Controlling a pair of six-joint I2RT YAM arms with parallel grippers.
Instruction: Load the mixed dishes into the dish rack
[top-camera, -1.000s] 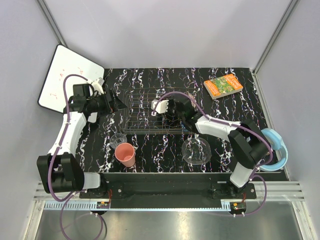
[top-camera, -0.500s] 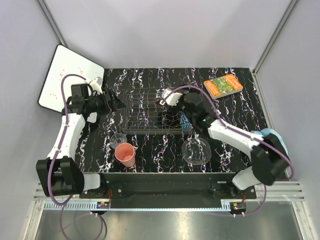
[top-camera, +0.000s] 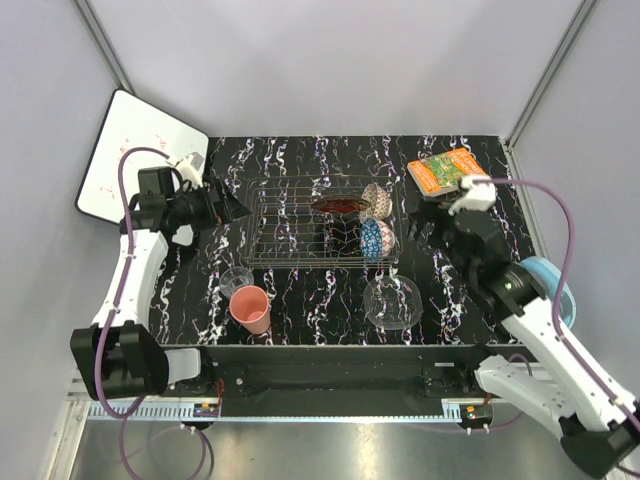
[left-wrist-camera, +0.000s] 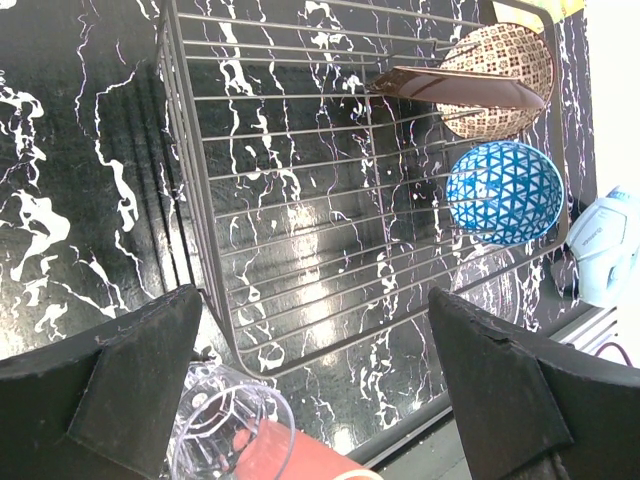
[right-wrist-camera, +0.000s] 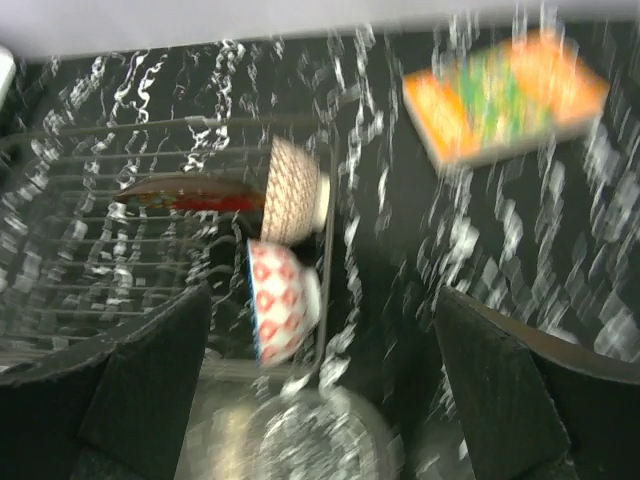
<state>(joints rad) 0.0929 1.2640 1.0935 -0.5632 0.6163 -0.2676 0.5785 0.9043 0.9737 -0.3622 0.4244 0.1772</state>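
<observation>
The dish rack (top-camera: 318, 231) holds the red flower-rimmed dish (top-camera: 340, 206) on edge, the tan-red patterned bowl (top-camera: 373, 199) and the blue patterned bowl (top-camera: 375, 238) at its right end. In front of the rack lie the clear glass plate (top-camera: 392, 302), the small clear glass (top-camera: 237, 281) and the pink cup (top-camera: 251, 309). My left gripper (top-camera: 235, 208) hovers open at the rack's left end; its view shows the rack (left-wrist-camera: 300, 200), glass (left-wrist-camera: 225, 430) and both bowls (left-wrist-camera: 505, 192). My right gripper (top-camera: 432, 222) is open and empty, right of the rack, in a blurred view of the bowls (right-wrist-camera: 295, 190).
An orange-green book (top-camera: 446, 171) lies at the back right. A light blue round thing (top-camera: 555, 290) sits at the table's right edge. A white board (top-camera: 135, 160) leans off the back left corner.
The right gripper opened, left the red dish standing in the rack and pulled back to the right, clear of the rack. The left arm barely moved.
</observation>
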